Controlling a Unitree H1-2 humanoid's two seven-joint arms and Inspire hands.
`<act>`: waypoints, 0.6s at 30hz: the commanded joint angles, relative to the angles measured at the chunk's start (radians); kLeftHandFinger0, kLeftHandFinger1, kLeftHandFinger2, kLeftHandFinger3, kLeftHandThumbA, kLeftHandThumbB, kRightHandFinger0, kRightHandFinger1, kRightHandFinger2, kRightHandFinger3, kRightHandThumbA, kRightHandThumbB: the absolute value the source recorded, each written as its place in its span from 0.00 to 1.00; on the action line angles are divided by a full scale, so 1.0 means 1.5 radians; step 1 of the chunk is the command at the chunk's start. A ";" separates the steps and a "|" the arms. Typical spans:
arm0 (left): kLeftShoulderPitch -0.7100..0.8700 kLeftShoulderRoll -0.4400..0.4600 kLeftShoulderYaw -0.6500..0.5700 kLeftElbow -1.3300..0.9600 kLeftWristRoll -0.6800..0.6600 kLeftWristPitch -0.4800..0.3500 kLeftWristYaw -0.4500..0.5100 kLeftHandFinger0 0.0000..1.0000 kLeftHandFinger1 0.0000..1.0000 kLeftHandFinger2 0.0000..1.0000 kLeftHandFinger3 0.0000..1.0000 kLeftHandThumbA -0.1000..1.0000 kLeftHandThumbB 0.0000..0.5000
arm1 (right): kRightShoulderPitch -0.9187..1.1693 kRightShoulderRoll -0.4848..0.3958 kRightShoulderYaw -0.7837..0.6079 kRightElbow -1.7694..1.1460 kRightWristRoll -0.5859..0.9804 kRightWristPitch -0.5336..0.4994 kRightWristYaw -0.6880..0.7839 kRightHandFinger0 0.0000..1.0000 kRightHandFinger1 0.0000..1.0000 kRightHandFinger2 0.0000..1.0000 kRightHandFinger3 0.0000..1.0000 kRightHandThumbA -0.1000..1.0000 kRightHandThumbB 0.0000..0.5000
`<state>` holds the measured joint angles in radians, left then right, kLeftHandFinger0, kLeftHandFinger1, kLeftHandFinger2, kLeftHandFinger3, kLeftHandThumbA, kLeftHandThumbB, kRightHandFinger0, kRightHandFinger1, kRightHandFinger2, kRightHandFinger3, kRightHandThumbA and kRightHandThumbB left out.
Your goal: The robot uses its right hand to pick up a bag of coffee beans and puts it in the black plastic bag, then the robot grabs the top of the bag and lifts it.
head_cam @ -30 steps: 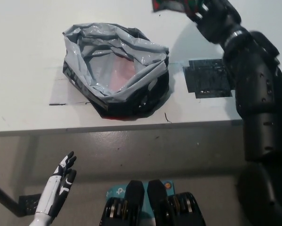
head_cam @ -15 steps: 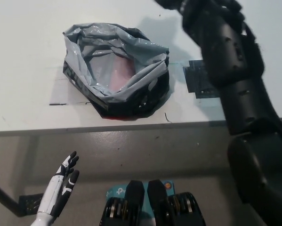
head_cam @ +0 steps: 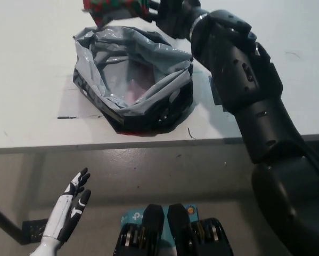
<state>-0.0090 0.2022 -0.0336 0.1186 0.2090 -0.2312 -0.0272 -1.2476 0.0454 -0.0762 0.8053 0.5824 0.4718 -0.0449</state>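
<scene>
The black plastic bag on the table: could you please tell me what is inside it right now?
Inside the black plastic bag only its grey lining shows, with a reddish tint; folds hide the bottom. The coffee bag is above its far rim, in the right hand.

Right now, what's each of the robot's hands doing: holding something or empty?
Left hand: open, empty, resting low, below the table edge.
Right hand: shut on the coffee bean bag, above the black plastic bag.
</scene>
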 commanded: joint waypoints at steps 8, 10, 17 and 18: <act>-0.011 0.009 0.001 -0.026 -0.002 0.003 -0.005 1.00 1.00 1.00 1.00 1.00 0.40 | -0.010 -0.013 0.018 -0.002 -0.067 -0.010 0.062 0.00 0.30 0.66 0.81 0.00 0.23; -0.013 0.008 0.000 -0.024 -0.003 0.002 -0.005 1.00 1.00 1.00 1.00 1.00 0.40 | -0.008 -0.014 0.026 -0.005 -0.078 -0.005 0.065 0.00 0.31 0.69 0.80 0.00 0.25; -0.014 0.009 -0.001 -0.026 -0.008 0.003 -0.010 1.00 1.00 1.00 1.00 1.00 0.39 | 0.019 -0.010 0.070 -0.031 -0.113 -0.001 0.061 0.00 0.40 0.79 0.79 0.00 0.33; -0.016 0.010 -0.001 -0.024 -0.008 0.001 -0.010 1.00 1.00 1.00 1.00 1.00 0.40 | 0.020 -0.011 0.075 -0.034 -0.118 -0.001 0.060 0.00 0.42 0.81 0.78 0.00 0.33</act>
<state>-0.0158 0.2025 -0.0355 0.1098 0.2084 -0.2197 -0.0309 -1.1703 0.0339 0.0022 0.8233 0.4520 0.4717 -0.0005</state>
